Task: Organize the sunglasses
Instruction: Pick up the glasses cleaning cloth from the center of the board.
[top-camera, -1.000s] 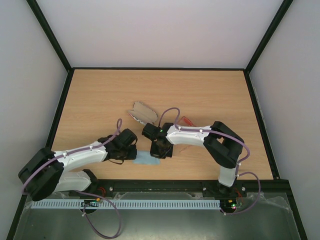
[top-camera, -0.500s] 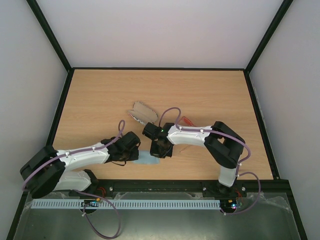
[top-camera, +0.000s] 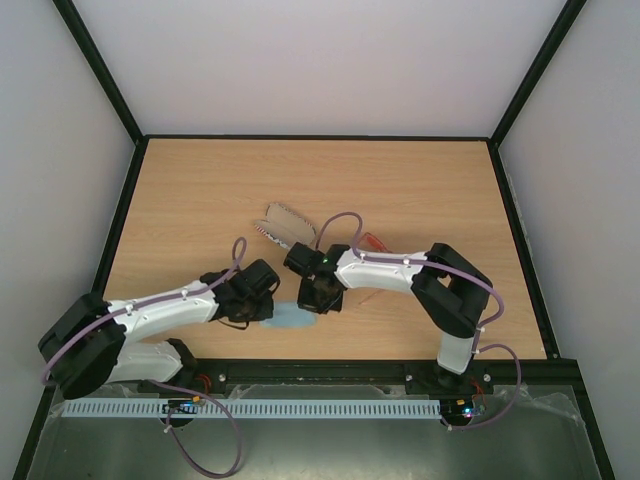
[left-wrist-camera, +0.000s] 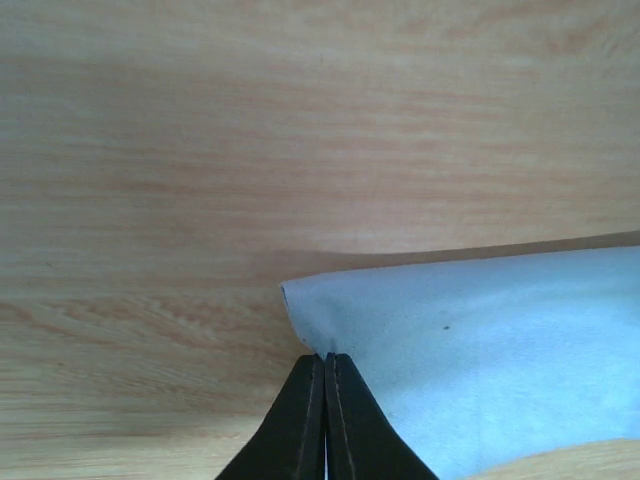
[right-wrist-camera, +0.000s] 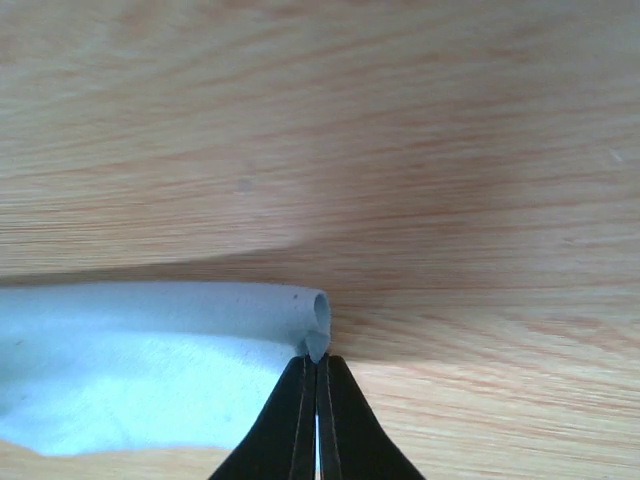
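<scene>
The light-blue cloth (top-camera: 291, 317) lies near the table's front edge between both grippers. My left gripper (top-camera: 268, 308) is shut on one corner of the cloth (left-wrist-camera: 470, 340), seen pinched at the fingertips in the left wrist view. My right gripper (top-camera: 312, 303) is shut on another corner of the cloth (right-wrist-camera: 150, 370), whose edge is rolled over at the fingertips. The sunglasses (top-camera: 376, 242), thin red-orange, show partly behind the right arm. The patterned oblong case (top-camera: 286, 227) lies just beyond the grippers.
The wooden table (top-camera: 200, 190) is walled by a black frame on the left, back and right. The right arm stretches leftward over the middle front of the table.
The left gripper has shifted slightly right toward the cloth. The cloth's visible part has shifted slightly left between the two grippers.
</scene>
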